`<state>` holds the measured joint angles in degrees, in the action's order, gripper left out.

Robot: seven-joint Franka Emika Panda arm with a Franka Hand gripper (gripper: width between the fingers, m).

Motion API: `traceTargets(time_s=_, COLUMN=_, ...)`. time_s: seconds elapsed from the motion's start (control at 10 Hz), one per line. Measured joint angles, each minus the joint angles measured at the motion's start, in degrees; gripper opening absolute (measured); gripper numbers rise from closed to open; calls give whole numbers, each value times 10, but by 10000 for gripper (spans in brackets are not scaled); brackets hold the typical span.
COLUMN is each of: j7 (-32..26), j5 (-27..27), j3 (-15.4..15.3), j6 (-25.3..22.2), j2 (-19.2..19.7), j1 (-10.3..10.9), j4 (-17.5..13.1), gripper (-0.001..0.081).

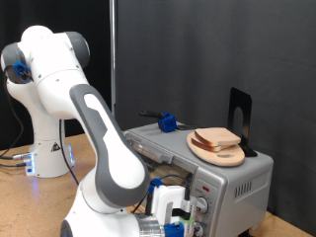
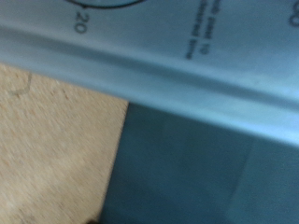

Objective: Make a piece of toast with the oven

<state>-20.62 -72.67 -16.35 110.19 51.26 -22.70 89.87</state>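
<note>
The silver-grey oven (image 1: 237, 183) stands at the exterior view's right. Two stacked slices of toast (image 1: 218, 137) lie on a round wooden plate (image 1: 229, 156) on top of the oven. My gripper (image 1: 181, 212) is low at the exterior view's bottom, right at the oven's knob panel. Its fingers hold one of the oven's knobs. The wrist view is a blurred close-up of the oven's silver panel (image 2: 187, 65), with a dial marking "20" (image 2: 80, 20) at the edge. The fingers do not show in the wrist view. My arm hides much of the oven's front.
A blue-handled object (image 1: 168, 122) and a black upright stand (image 1: 240, 111) also sit on the oven's top. The tan wooden table (image 1: 35, 207) extends to the exterior view's left, with the robot base (image 1: 44, 148) on it. A black curtain closes the back.
</note>
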Motion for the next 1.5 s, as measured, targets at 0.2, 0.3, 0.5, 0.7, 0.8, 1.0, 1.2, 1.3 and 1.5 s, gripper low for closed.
traceTargets(time_s=0.2, j7=-58, j5=-27, j3=-5, j6=-1, j2=0, j1=-7, j4=11, gripper=105)
traceTargets(time_s=0.3, j7=-75, j5=-34, j3=-6, j6=-2, j2=0, j1=-8, j4=14, gripper=105)
traceTargets(time_s=0.5, j7=-113, j5=-49, j3=-7, j6=-9, j2=3, j1=-12, j4=18, gripper=106)
traceTargets(time_s=0.7, j7=-143, j5=-62, j3=-7, j6=-19, j2=8, j1=-15, j4=18, gripper=106)
traceTargets(time_s=0.8, j7=-147, j5=-65, j3=-8, j6=-22, j2=9, j1=-16, j4=18, gripper=106)
traceTargets(time_s=1.0, j7=-147, j5=-66, j3=-8, j6=-22, j2=9, j1=-16, j4=18, gripper=106)
traceTargets(time_s=1.2, j7=-147, j5=-67, j3=-7, j6=-19, j2=9, j1=-16, j4=17, gripper=119)
traceTargets(time_s=1.3, j7=-146, j5=-68, j3=-5, j6=-14, j2=9, j1=-19, j4=13, gripper=119)
traceTargets(time_s=1.5, j7=-130, j5=-62, j3=3, j6=-16, j2=9, j1=-28, j4=11, gripper=354)
